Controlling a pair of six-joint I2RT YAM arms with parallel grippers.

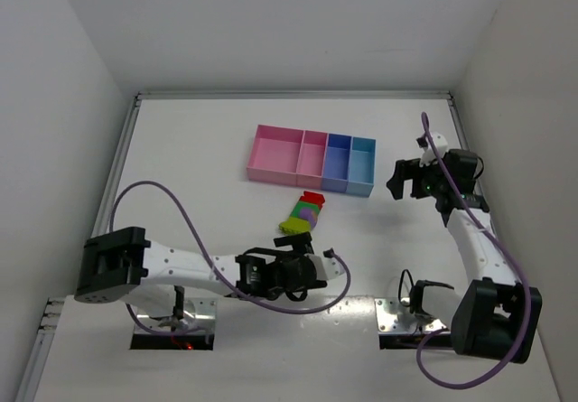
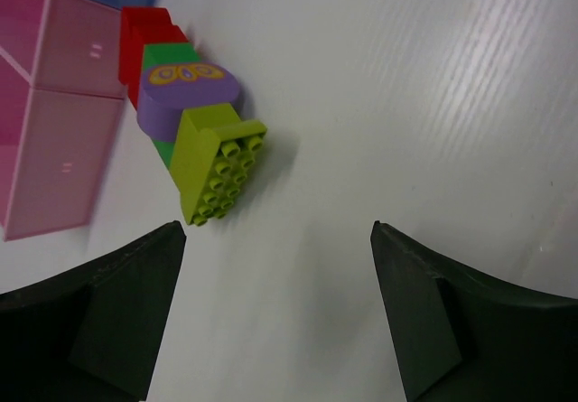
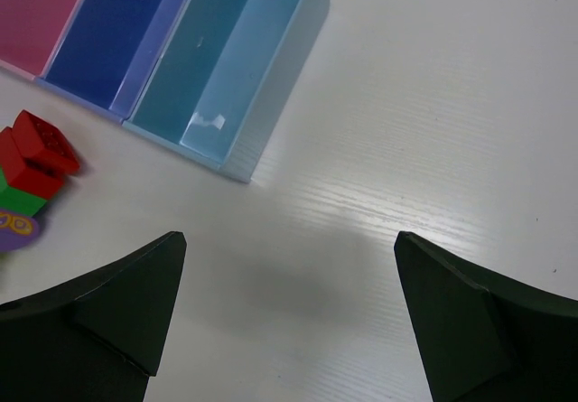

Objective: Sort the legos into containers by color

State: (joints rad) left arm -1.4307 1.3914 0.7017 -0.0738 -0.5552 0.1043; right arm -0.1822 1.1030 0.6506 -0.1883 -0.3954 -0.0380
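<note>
My two claws, both spread wide and empty, near the brick stack.

My left arm stretches low across the bottom of the top view, left claw (image 1: 291,256) (image 2: 275,232) just short of the legos (image 1: 304,212) (image 2: 194,122). My right arm rises at right, right claw (image 1: 397,185) (image 3: 289,239) beside the light-blue end of the containers (image 1: 312,160) (image 3: 217,68). The legos lie just below the containers, their long axis running lower left to upper right, yellow-green end nearest my left claw and red end toward the containers. My right wrist view cuts them off at its left edge.

Stuck-together toy bricks (image 2: 194,126) lie on the white table (image 2: 433,104), just beside pink bins (image 2: 54,158). The left gripper (image 2: 278,232) is spread wide, holding nothing.
</note>
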